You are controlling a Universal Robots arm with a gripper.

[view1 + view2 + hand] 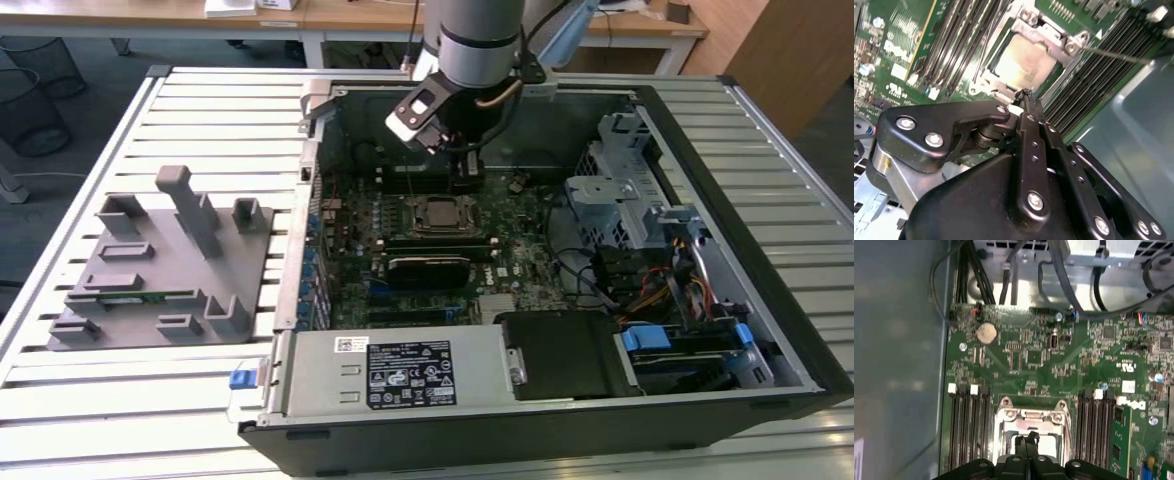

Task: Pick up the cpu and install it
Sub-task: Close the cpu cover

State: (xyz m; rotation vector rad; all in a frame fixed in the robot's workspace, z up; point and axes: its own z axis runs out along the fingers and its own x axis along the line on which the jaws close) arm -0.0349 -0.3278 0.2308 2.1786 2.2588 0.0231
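Where the pale slatted table (120,400) runs nearest in the exterior view, an open computer case (534,440) lies on its side, its power supply (400,370) along the near wall. To the exterior view's left a grey fixture tray (147,262) sits on the slats, apart from the case. Further in, the cpu (438,213) lies seated in the socket frame (1051,42) on the green motherboard (514,215), between banks of memory slots. Just beyond it hangs the gripper (465,178), fingers pressed together on nothing, tips close over the socket in both wrist views. Behind the table stand wooden desks (360,12) and wire bins (27,110) on a grey-blue floor.
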